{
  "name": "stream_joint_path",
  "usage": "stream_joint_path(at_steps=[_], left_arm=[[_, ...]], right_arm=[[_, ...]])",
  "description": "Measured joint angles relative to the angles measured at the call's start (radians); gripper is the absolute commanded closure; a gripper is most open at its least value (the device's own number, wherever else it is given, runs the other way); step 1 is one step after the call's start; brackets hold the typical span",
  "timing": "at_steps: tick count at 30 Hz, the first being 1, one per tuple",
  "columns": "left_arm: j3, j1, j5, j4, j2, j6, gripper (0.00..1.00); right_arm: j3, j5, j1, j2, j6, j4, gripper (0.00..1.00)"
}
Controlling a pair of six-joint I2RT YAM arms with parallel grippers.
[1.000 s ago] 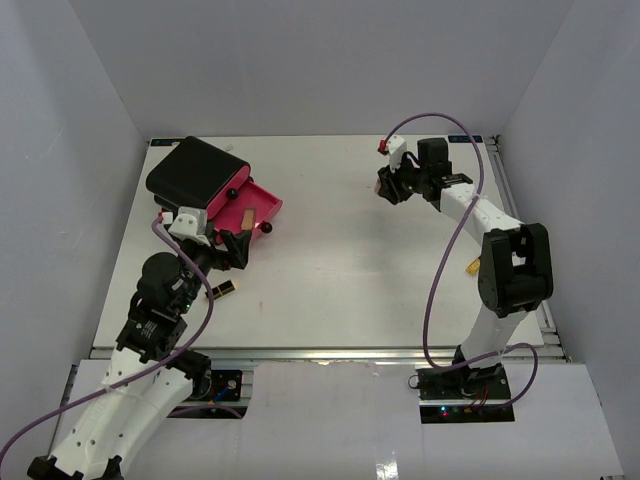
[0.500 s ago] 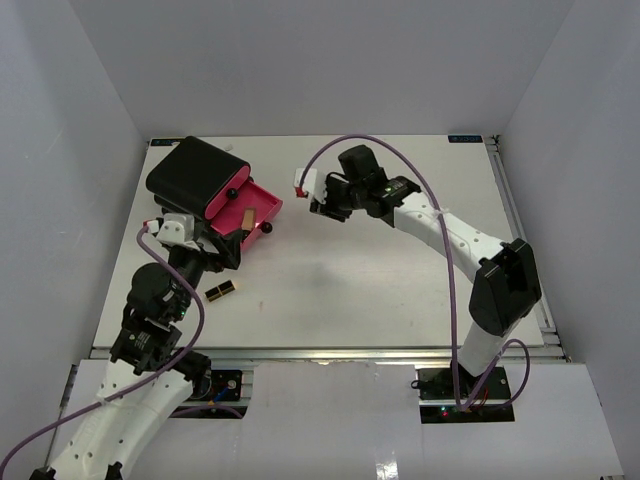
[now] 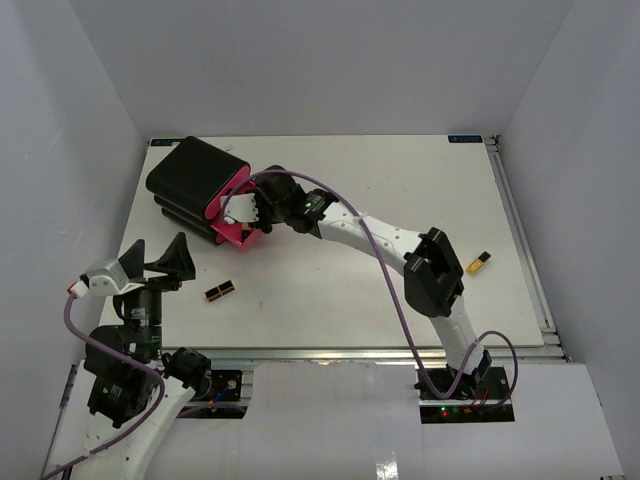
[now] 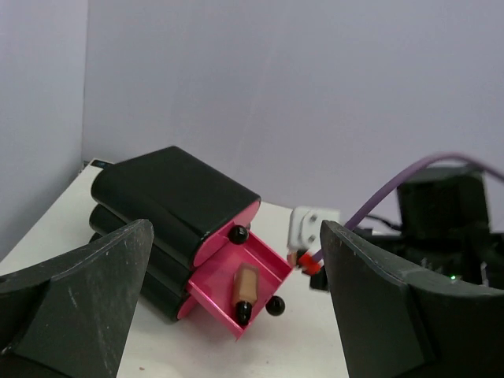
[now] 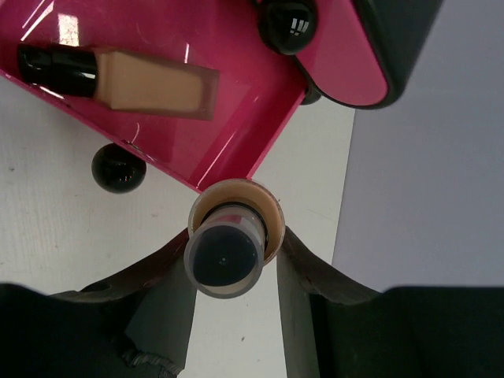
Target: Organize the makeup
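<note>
My right gripper (image 5: 233, 264) is shut on a tiny tan bottle (image 5: 227, 250) with a dark cap. It holds the bottle just above the near rim of the open pink drawer (image 5: 236, 150). In the top view this gripper (image 3: 252, 213) hangs over the drawer (image 3: 232, 232). A beige black-capped foundation tube (image 5: 126, 79) lies in the drawer and also shows in the left wrist view (image 4: 246, 287). My left gripper (image 4: 236, 315) is open and empty, back from the case at the near left (image 3: 152, 263). A gold-and-black lipstick (image 3: 221, 291) lies on the table near it.
The large black-and-pink case (image 3: 193, 180) stands at the far left and also shows in the left wrist view (image 4: 169, 197). Black knobs (image 5: 118, 168) sit on its drawer fronts. A second lipstick (image 3: 479, 263) lies at the right, near the table edge.
My right arm has swung from the far right across to the pink drawer, carrying the bottle. My left arm has drawn back from the drawer toward the near left.
</note>
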Motion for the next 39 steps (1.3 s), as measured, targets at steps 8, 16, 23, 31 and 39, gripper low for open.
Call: stream_joint_path(at_steps=[8, 16, 23, 31, 39], left_arm=[[-0.016, 0.000, -0.040, 0.010, -0.029, 0.000, 0.02], [-0.018, 0.000, -0.037, 0.008, -0.020, 0.000, 0.02], [-0.018, 0.000, -0.031, 0.008, -0.020, 0.000, 0.02], [-0.018, 0.000, -0.028, 0.008, -0.020, 0.000, 0.02], [-0.018, 0.000, -0.026, 0.008, -0.020, 0.000, 0.02]], right_arm=[[0.034, 0.191, 0.073, 0.136, -0.115, 0.095, 0.76], [0.059, 0.307, 0.094, 0.205, -0.223, 0.225, 0.75], [0.060, 0.340, 0.091, 0.215, -0.301, 0.295, 0.74], [0.061, 0.360, 0.103, 0.268, -0.387, 0.365, 0.73], [0.061, 0.392, 0.141, 0.307, -0.461, 0.414, 0.40]])
